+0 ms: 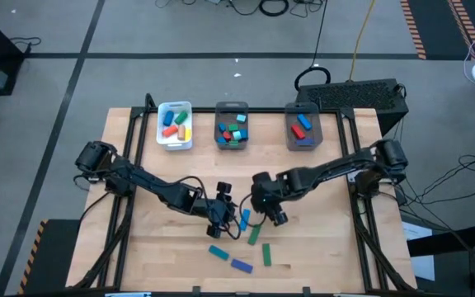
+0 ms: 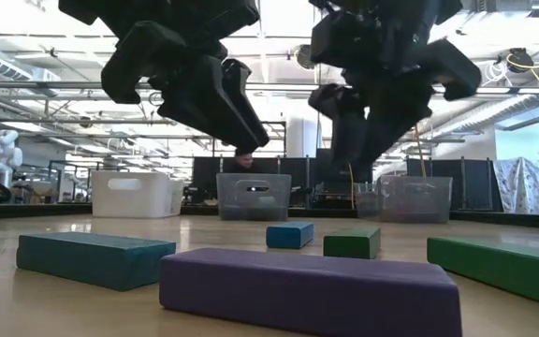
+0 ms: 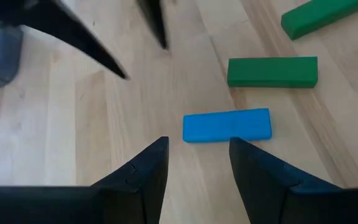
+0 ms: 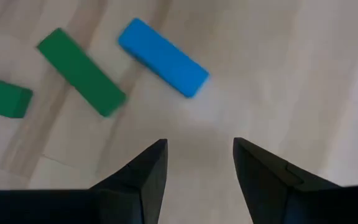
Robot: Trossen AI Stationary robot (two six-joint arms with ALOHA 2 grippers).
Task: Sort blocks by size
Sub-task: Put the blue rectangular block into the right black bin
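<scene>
Five blocks lie flat on the table's near middle: a blue bar (image 1: 245,219), a green bar (image 1: 254,233), a teal bar (image 1: 218,252), a purple bar (image 1: 241,265) and a second green bar (image 1: 266,256). My left gripper (image 1: 224,218) hovers open just left of the blue bar, which lies beyond its fingertips in the left wrist view (image 3: 227,125). My right gripper (image 1: 274,216) hovers open just right of the blue bar, which shows in the right wrist view (image 4: 162,56). Both grippers are above the table and empty.
A white tray (image 1: 175,125) and two grey bins (image 1: 232,125) (image 1: 303,128) stand in a row at the far edge, each holding several coloured blocks. The two grippers are close together above the blue bar. Bare wood lies to the left and right of the blocks.
</scene>
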